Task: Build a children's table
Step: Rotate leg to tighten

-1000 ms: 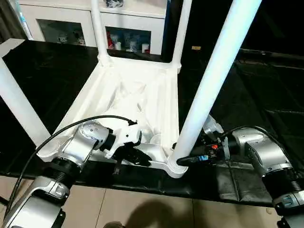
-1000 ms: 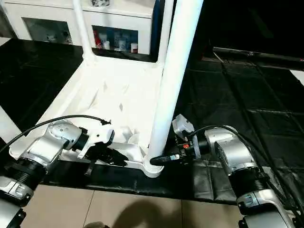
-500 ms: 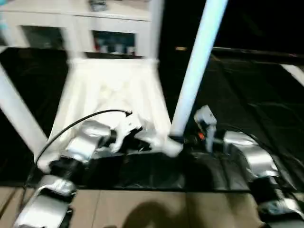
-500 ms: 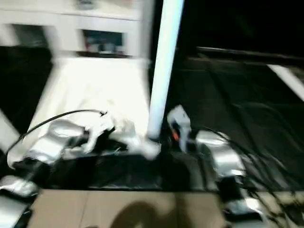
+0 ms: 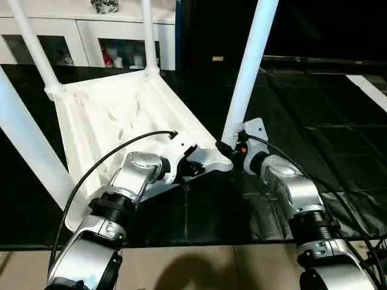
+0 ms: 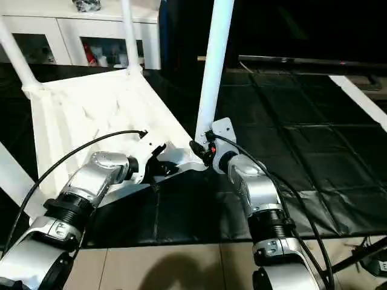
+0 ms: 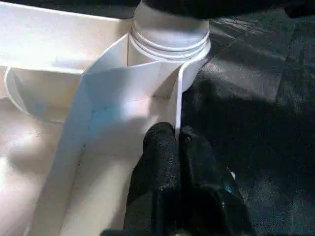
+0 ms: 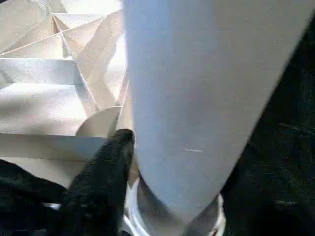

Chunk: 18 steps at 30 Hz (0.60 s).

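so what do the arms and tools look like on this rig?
Both forearms are silver metal with ribbed black wrist collars. The left arm has a white housing before its black tool and a loose black cable arching over it. The right arm carries a white bracket, a small red-orange mark and black cabling behind its black tool.

The white table (image 5: 115, 115) lies upside down, ribbed underside up, its four tapered legs (image 5: 249, 66) standing in the round corner sockets. The front-right socket sits between the two hands, with one leg rising just beside the right one.
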Tool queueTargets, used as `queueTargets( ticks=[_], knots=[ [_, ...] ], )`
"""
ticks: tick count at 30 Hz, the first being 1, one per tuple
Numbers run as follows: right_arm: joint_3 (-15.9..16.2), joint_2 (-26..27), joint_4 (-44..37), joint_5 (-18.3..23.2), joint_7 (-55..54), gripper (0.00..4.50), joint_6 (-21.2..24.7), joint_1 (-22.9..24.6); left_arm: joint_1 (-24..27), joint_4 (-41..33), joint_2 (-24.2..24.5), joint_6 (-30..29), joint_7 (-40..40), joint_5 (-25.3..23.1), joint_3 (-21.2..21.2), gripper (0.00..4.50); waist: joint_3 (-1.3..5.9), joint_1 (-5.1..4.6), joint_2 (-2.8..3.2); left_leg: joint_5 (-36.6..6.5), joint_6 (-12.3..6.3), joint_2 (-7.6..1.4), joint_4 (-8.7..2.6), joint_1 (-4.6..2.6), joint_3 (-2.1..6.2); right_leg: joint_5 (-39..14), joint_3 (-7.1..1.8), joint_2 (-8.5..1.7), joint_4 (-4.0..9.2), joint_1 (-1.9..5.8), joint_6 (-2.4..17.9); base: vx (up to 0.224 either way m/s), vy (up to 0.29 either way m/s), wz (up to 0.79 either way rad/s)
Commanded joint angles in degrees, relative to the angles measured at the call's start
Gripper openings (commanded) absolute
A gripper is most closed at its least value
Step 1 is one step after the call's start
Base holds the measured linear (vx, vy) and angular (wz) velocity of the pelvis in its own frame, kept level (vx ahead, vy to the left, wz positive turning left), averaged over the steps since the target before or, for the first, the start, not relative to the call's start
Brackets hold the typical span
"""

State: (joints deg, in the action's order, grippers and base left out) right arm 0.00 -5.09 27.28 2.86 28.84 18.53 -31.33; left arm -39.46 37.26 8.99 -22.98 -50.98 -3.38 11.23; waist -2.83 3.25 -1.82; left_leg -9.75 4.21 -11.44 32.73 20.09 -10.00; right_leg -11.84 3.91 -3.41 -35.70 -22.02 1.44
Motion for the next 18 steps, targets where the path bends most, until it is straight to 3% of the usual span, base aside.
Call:
queueTargets(
  ticks=[1, 8, 10, 14, 18],
  knots=[
    [6.0, 4.4, -0.7, 3.0, 6.9, 2.97, -0.2, 1.2, -1.5, -2.9, -3.2, 3.6, -1.2, 2.0, 2.3, 0.0, 3.2, 0.36, 0.05, -10.7, -1.31, -1.76, -3.43, -0.06, 0.61, -10.9, -3.12, -4.76, 5.22, 2.54, 10.3, 0.0, 0.0, 0.0],
    [4.4, -0.8, -3.3, 5.2, 13.8, 3.55, -0.8, 2.5, -0.3, -3.5, 0.4, 5.2, -5.3, 1.8, 2.3, 0.0, 3.34, 0.46, 0.24, -9.6, -2.38, -1.83, -3.37, -0.04, 0.52, -6.7, -3.15, -4.78, 4.91, 2.82, 11.5, 0.0, 0.0, 0.0],
    [4.5, -4.7, -4.2, 6.4, 20.1, 3.66, -1.6, 3.0, 0.5, -3.9, 3.0, 8.1, -10.3, 2.0, 3.3, 0.0, 3.49, 0.64, 0.14, -9.1, -3.12, -1.81, -3.27, 0.08, 0.58, -5.0, -3.06, -4.79, 4.82, 3.17, 12.1, 0.0, 0.0, 0.0],
    [5.3, -9.5, -5.7, 7.8, 28.3, 4.06, -2.1, 4.0, 1.4, -4.5, 5.8, 11.5, -16.5, 2.9, 4.2, 0.0, 3.51, 0.83, 0.17, -8.1, -4.06, -1.98, -3.2, -0.02, 0.46, -2.3, -3.04, -4.77, 4.52, 3.0, 13.1, 0.0, 0.0, 0.0],
    [5.9, -13.5, -6.6, 8.6, 34.5, 4.43, -2.3, 4.6, 1.9, -4.8, 8.4, 13.4, -21.4, 2.8, 5.3, 0.0, 3.57, 2.17, 0.46, -7.8, -4.05, -2.41, -3.09, -0.48, 0.21, -1.3, -3.01, -4.75, 4.2, 2.7, 14.0, 0.0, 0.0, 0.0]
  ],
)
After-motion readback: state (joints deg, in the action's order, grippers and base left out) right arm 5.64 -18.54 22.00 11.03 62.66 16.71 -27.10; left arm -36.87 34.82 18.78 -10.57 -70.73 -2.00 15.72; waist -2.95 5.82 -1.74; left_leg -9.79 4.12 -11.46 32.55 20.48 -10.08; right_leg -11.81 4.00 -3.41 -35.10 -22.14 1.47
